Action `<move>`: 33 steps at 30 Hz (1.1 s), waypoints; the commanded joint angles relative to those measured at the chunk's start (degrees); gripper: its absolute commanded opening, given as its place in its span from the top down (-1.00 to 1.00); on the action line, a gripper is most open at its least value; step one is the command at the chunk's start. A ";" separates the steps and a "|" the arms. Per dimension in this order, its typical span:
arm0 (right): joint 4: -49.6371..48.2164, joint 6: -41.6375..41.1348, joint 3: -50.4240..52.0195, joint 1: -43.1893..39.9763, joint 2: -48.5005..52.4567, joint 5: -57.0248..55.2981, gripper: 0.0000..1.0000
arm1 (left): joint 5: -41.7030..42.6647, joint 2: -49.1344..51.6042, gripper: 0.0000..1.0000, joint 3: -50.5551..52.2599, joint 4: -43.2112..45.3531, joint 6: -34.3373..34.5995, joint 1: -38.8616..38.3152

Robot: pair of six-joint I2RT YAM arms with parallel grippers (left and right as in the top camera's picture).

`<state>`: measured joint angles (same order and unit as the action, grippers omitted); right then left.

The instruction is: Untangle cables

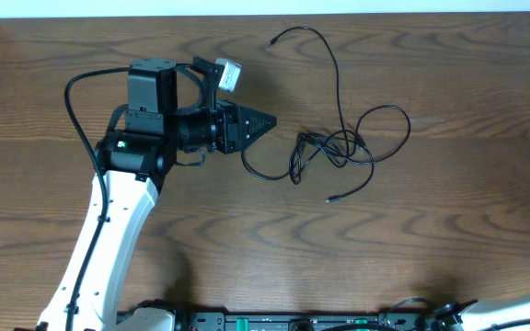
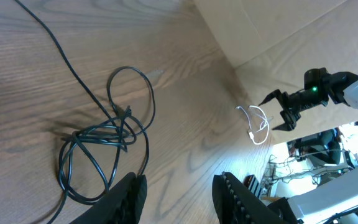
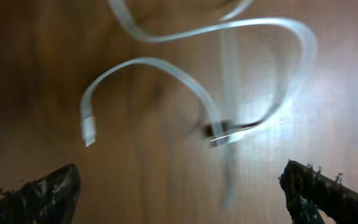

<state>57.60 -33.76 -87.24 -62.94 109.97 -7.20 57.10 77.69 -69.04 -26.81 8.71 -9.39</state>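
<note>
Overhead view: the left arm (image 1: 109, 239) comes up from the 7 o'clock edge, bends at the elbow and turns its wrist toward 3 o'clock. The left fingers (image 1: 258, 123) taper toward 3 o'clock over the wooden worktop (image 1: 449, 257). The black cables (image 1: 339, 147) lie in a loose knot at 3 o'clock from them, near but apart. One strand climbs toward 12 o'clock, and a small plug end (image 1: 329, 199) lies at 6 o'clock of the knot. A sliver of the right arm (image 1: 523, 308) shows at the 5 o'clock edge.

Left wrist view: the left fingers (image 2: 129, 196) stand at the 6 o'clock edge with a narrow gap and nothing between them. The black cables (image 2: 104, 137) sit toward 9 o'clock. One strand runs down beside a finger, but they do not touch. Toward 3 o'clock the right fingers (image 2: 278, 111) are spread wide just beside a white cable (image 2: 257, 127) on the worktop.

Right wrist view, blurred: the right fingers (image 3: 42, 193) show at the 7 and 5 o'clock corners, spread wide and gripping nothing. The white cable (image 3: 166, 68) lies curled on the worktop between them and 12 o'clock.
</note>
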 commanded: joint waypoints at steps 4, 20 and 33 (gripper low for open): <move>-2.67 5.86 -0.61 3.43 -9.77 13.81 -0.98 | -0.15 -0.61 0.21 0.70 -0.15 -1.20 0.26; -9.42 18.14 13.00 37.07 -44.68 12.61 -0.99 | -20.02 -0.61 0.05 0.70 -0.61 -1.64 1.09; -17.66 19.08 31.98 63.08 -44.96 21.77 -0.98 | -24.81 -0.61 -0.51 0.70 -2.64 -0.98 5.22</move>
<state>41.47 -19.29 -55.86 -4.27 63.29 8.29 33.67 77.69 -68.88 -28.73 7.66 -4.67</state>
